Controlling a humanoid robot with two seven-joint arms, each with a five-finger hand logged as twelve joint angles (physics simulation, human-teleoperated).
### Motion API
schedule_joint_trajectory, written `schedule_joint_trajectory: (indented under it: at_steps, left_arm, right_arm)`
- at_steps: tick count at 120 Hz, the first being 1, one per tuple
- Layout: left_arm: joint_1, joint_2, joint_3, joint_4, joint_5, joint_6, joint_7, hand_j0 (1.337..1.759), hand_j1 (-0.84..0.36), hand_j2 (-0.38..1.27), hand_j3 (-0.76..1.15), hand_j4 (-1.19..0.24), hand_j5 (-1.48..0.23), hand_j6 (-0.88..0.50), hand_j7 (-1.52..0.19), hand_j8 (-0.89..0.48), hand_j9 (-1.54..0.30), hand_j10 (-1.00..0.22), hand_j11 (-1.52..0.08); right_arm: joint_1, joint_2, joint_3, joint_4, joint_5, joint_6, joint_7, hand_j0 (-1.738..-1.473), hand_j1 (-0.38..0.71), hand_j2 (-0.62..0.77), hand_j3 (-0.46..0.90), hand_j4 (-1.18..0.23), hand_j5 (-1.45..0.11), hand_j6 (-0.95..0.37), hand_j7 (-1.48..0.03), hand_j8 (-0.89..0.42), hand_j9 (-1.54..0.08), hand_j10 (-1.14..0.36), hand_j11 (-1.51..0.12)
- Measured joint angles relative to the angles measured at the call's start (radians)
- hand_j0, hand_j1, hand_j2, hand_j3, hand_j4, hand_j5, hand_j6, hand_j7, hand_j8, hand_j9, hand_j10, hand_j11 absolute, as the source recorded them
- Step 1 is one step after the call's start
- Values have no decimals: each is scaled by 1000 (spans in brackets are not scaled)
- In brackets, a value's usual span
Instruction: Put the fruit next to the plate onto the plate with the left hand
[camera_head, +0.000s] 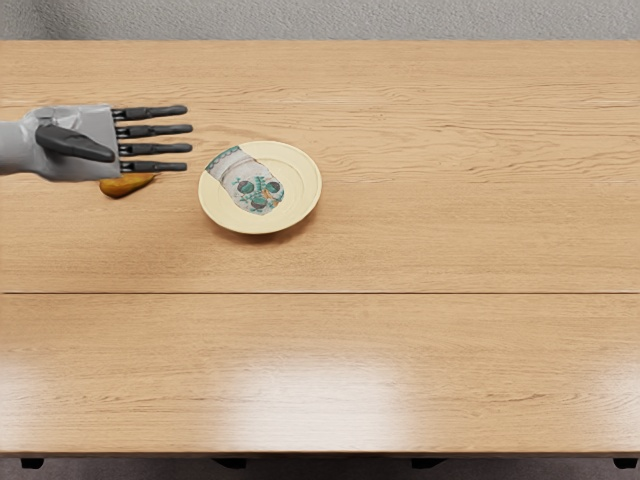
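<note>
A cream plate (300, 185) with a green and white pattern in its middle sits on the wooden table, left of centre. Just left of it lies a small yellow-orange fruit (128, 185), partly hidden under my left hand (150, 140). That hand comes in from the left edge, grey with black fingers stretched out flat toward the plate, held over the fruit and holding nothing. The fingertips stop a little short of the plate's left rim. The right arm does not show.
The wooden table (420, 330) spreads wide to the right and toward the front, with a seam running across its middle. A grey wall shows beyond its far edge.
</note>
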Motion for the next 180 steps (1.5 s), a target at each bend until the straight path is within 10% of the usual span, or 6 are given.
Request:
schedule_joint_trajectory:
  at_steps: [33, 109, 180]
  left_arm:
    - [-1, -27, -10, 13, 19, -2, 0, 1658, 304, 7, 0, -33, -48, -32, -48, -32, -48, -34, -48]
    - [-221, -350, -75, 294, 1196, 114, 0, 1658, 263, 14, 0, -73, -94, -73, -94, -73, -94, -73, -94]
    - [-259, -633, 327, 584, 1479, 546, 0, 1658, 201, 26, 0, -127, -162, -128, -162, -128, -162, -127, -162]
  right_arm:
    - [0, 0, -3, 0, -1, 0, 0, -1658, -349, 0, 0, 0, 0, 0, 0, 0, 0, 0, 0]
    - [2, 0, -4, 0, -2, 1, 0, -1658, -349, 0, 0, 0, 0, 0, 0, 0, 0, 0, 0]
    - [1, 0, -6, 0, -3, 0, 0, -1658, -349, 0, 0, 0, 0, 0, 0, 0, 0, 0, 0]
